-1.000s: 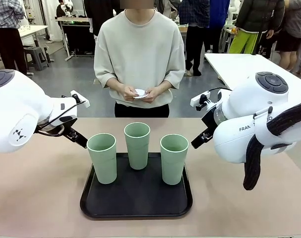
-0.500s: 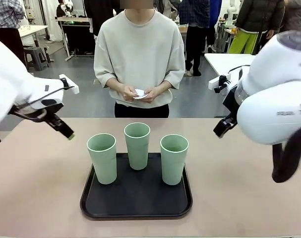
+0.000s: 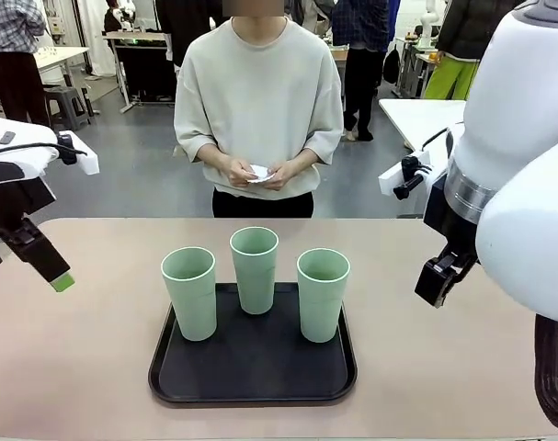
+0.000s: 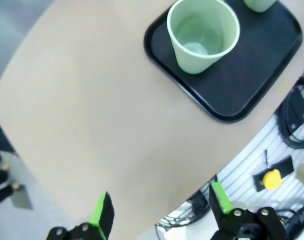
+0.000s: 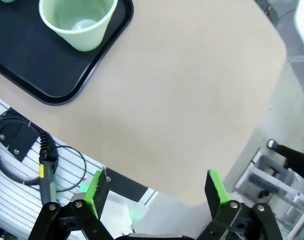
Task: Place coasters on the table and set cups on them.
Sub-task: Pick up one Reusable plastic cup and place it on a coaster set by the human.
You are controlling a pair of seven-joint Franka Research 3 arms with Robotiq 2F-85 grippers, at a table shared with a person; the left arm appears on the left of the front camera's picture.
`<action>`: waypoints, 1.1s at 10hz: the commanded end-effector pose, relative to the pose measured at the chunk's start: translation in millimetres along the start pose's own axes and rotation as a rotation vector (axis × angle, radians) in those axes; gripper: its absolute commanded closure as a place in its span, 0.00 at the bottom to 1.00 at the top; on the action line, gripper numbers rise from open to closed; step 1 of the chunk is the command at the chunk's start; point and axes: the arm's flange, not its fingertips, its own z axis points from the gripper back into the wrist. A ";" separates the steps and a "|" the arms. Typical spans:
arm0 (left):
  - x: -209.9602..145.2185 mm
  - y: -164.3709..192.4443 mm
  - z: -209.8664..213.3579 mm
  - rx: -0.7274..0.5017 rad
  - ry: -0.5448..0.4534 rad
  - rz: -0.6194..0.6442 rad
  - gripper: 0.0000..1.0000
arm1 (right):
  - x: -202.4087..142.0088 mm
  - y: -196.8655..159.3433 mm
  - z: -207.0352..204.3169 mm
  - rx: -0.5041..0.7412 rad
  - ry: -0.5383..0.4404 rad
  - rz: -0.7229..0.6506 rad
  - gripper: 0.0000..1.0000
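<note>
How far along the task is, we cannot tell. All three cups [image 3: 255, 268] stand upright and empty on the tray [image 3: 251, 386]: one at the tray's near left, one at its far middle, one at its near right, none touching another. No coaster lies on the table [image 3: 76, 367] anywhere around the tray. A small white bundle is held by the person [image 3: 258, 101], pinched between both hands [image 3: 235, 169], beyond the tray's far edge and off the table.

Left gripper [image 4: 160, 204]: fingers spread wide, nothing between them, hanging above bare table well to the left of the tray, apart from the nearest cup. Right gripper [image 5: 156, 186]: also spread wide and empty, above the table well to the right of the tray, touching nothing.

Left to do: we cannot tell. Whether any coasters are to be laid, from the person's side or otherwise, and whether the cups are to leave the tray, the views do not show.

Writing: none we can read. Cups are plain mint green, tray plain black. The white arm shell [image 3: 527, 138] right of the tray shows no legible lettering. A yellow item [image 4: 272, 177] below the table edge in the left wrist view is too blurred to read.
</note>
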 end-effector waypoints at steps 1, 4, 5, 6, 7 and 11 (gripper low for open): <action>14.5 8.0 -18.5 -0.014 -0.009 -0.018 0.00 | 9.3 -17.6 -8.6 0.024 -0.027 -0.014 0.00; 1.4 47.9 -48.0 -0.515 -0.259 0.193 0.00 | -8.6 -64.2 -20.6 0.425 -0.292 -0.268 0.00; -13.7 72.3 -39.7 -0.679 -0.361 0.314 0.00 | -32.4 -83.7 -17.3 0.598 -0.421 -0.409 0.00; -27.3 92.6 -48.7 -0.771 -0.427 0.389 0.00 | -62.8 -105.9 -18.3 0.664 -0.527 -0.522 0.00; -36.3 118.3 -56.5 -0.823 -0.422 0.475 0.00 | -91.1 -120.8 -28.3 0.717 -0.583 -0.611 0.00; -105.6 166.3 -60.6 -0.872 -0.385 0.669 0.00 | -168.6 -159.7 -100.8 0.916 -0.381 -0.722 0.00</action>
